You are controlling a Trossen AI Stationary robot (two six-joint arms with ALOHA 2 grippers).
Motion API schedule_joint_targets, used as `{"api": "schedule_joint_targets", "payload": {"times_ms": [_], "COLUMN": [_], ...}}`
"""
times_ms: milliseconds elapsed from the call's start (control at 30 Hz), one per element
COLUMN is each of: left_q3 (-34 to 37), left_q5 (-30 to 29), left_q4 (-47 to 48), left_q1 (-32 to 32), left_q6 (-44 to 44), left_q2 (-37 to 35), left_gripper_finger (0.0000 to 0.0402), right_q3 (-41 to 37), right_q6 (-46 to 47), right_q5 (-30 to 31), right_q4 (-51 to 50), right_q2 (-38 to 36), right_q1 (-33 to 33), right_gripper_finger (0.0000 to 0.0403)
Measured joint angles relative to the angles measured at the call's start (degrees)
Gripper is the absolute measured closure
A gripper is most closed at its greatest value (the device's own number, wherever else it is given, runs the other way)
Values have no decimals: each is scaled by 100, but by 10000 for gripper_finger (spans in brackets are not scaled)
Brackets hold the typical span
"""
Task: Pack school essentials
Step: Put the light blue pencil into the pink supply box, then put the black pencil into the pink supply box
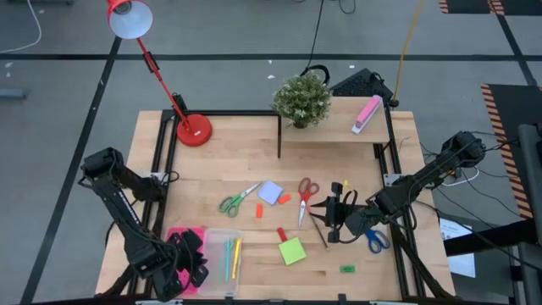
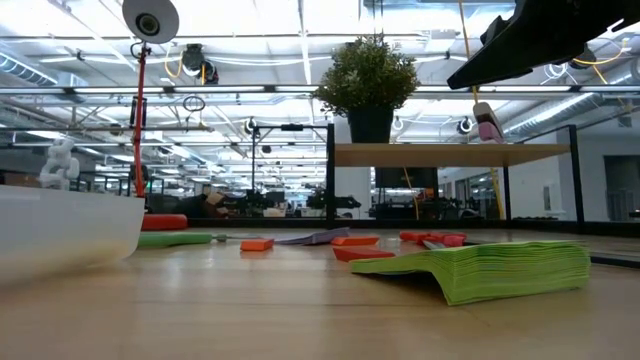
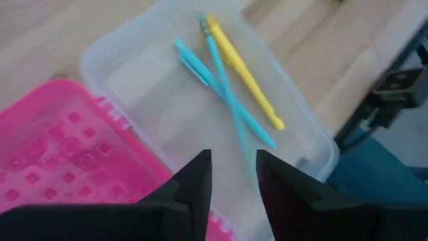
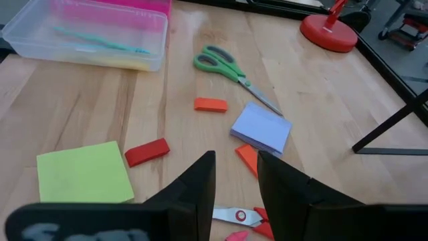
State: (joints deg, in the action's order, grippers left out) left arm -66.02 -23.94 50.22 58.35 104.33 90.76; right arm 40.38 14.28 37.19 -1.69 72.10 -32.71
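Observation:
My left gripper (image 3: 234,177) hovers part open over a clear plastic box (image 1: 222,254) in which two teal pens (image 3: 224,94) and a yellow one (image 3: 244,73) lie. My right gripper (image 4: 235,177) hangs part open, holding nothing, just right of the red scissors (image 1: 305,199). Flat on the table lie green scissors (image 4: 227,67), a pale-blue note pad (image 4: 262,128), a green note pad (image 4: 83,173), a red block (image 4: 147,152), orange blocks (image 4: 210,104), blue scissors (image 1: 375,240), a thin pencil (image 1: 320,230) and a small green block (image 1: 347,268).
A pink perforated tray (image 3: 60,154) sits against the clear box's left side. At the back stand a red desk lamp (image 1: 193,129) and a raised wooden shelf (image 1: 339,119) bearing a potted plant (image 1: 301,100) and a pink-and-white block (image 1: 367,113).

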Motion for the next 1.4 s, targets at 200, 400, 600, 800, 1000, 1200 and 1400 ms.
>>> {"api": "schedule_joint_targets", "payload": {"times_ms": [200, 400, 600, 800, 1000, 1200, 1400], "left_q3": [0, 0, 0, 0, 0, 0, 0], "left_q5": [4, -56, -704, -1872, -2548, -2565, -2609], "left_q4": [-88, -91, -91, -88, -89, -90, -88], "left_q1": [0, -4, -59, -59, -59, -52, -123], "left_q6": [-248, -683, -1287, -1970, -2404, -2617, -3051], "left_q2": [0, 0, 0, 0, 0, 0, 0], "left_gripper_finger": [276, 286, 295, 295, 295, 295, 295], "right_q3": [0, 0, 0, 0, 6, 242, 339], "right_q6": [0, 0, 364, 968, 2151, 2413, 3313], "right_q5": [0, 0, -88, -230, -574, -733, -412], "right_q4": [0, 0, -26, -89, -229, -498, -542], "right_q2": [0, 0, 0, 296, 997, 1558, 1704], "right_q1": [0, 0, 0, -80, -397, -890, -1271], "right_gripper_finger": [300, 300, 300, 290, 262, 258, 257]}}
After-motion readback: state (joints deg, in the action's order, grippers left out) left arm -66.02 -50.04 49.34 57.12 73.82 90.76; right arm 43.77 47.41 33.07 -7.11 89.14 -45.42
